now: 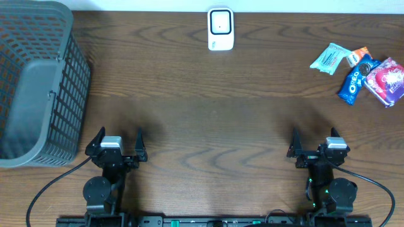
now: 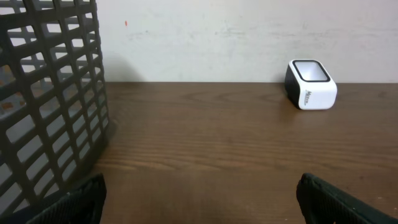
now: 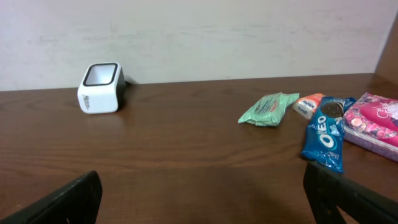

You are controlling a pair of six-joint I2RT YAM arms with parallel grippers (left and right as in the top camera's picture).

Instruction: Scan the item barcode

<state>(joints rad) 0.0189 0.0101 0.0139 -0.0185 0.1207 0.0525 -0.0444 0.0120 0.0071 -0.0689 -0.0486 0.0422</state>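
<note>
Count: two grippers, the left gripper (image 1: 118, 137) and the right gripper (image 1: 314, 135); one white scanner (image 1: 220, 29); one grey basket (image 1: 38, 82); four packets bunched together.
Packets: there's a green packet (image 1: 328, 58), a small orange packet (image 1: 358, 55), a blue Oreo pack (image 1: 353, 82) and a pink pack (image 1: 387, 81), all lying flat on the brown table (image 1: 208, 107).
Jaws: both pairs are spread wide, with nothing between the fingers on either side.
Items versus jaws: the bunch sits at the table's far right, ahead of the right gripper and off to its right, well apart from it. The left gripper is clear across the table from it.
Scanner: at the far edge, centre, with its window facing up, well apart from both grippers.
Crowding: the Oreo pack lies nearest the right gripper, up against the pink pack. The orange packet is tucked between it and the green packet.
Left side: the basket stands at the far left, just ahead of the left gripper.
</note>
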